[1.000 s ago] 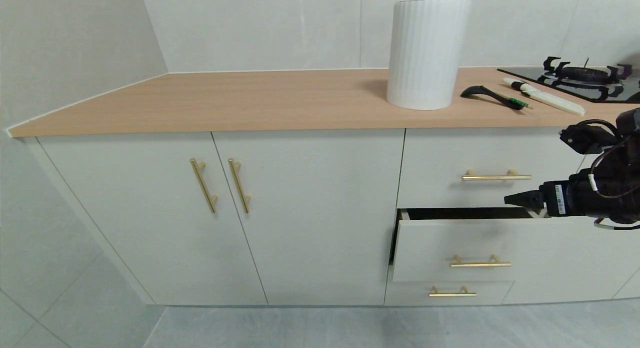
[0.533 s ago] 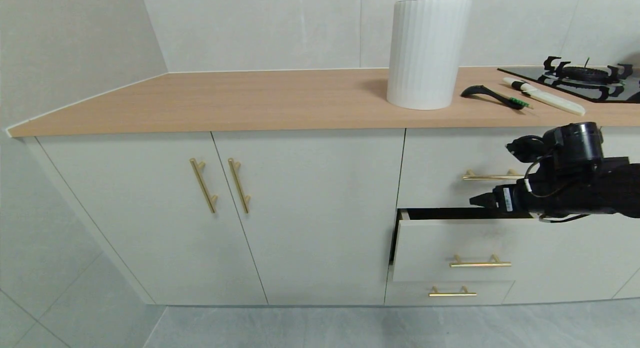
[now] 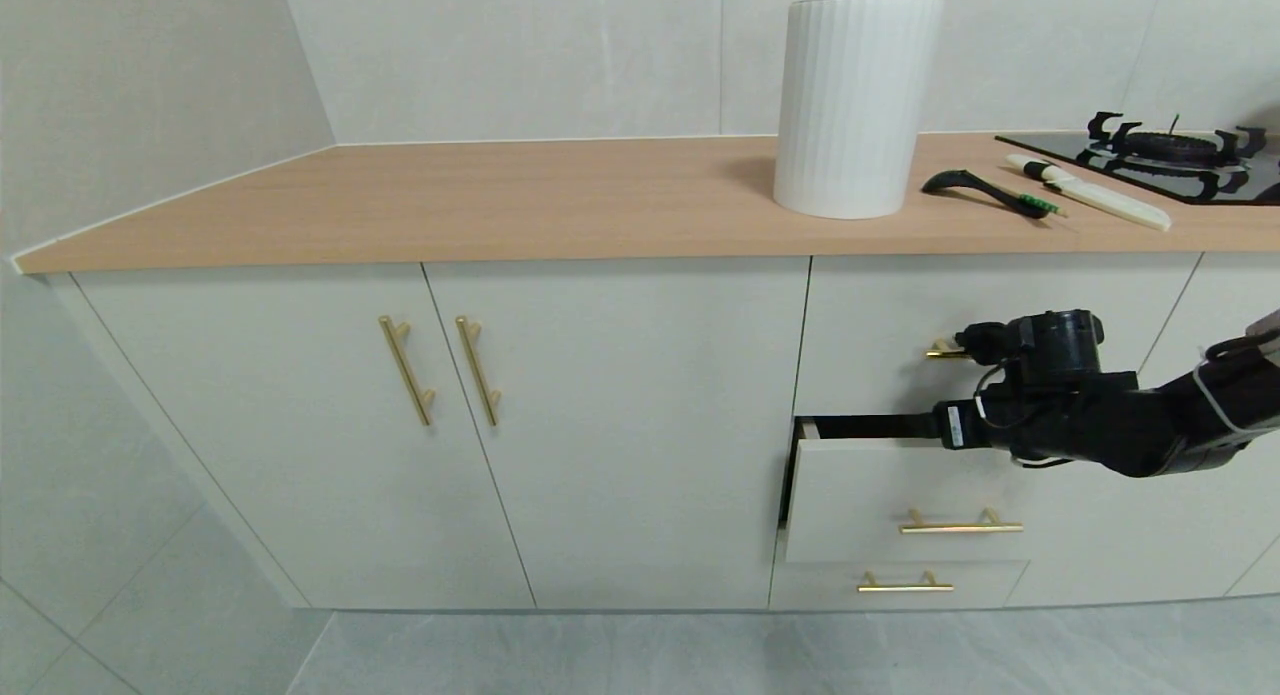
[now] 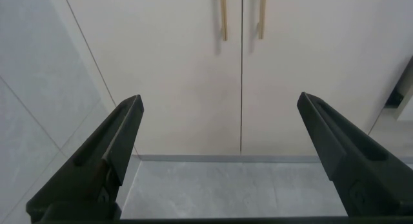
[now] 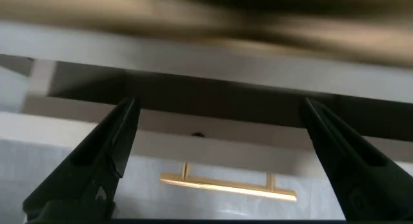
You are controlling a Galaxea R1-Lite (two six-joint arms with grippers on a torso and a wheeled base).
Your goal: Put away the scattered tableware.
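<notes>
Two pieces lie loose on the wooden countertop [image 3: 500,200], between the tall white ribbed canister [image 3: 855,105] and the hob [image 3: 1170,155]. The black spoon [image 3: 985,192] lies flat, its bowl end nearest the canister and its green-tipped handle angled toward the counter's front edge. Just beside it, not touching, lies what looks like a white knife [image 3: 1090,192], flat, with a dark band near its far end. Below them the middle drawer [image 3: 900,495] stands pulled partly open.
</notes>
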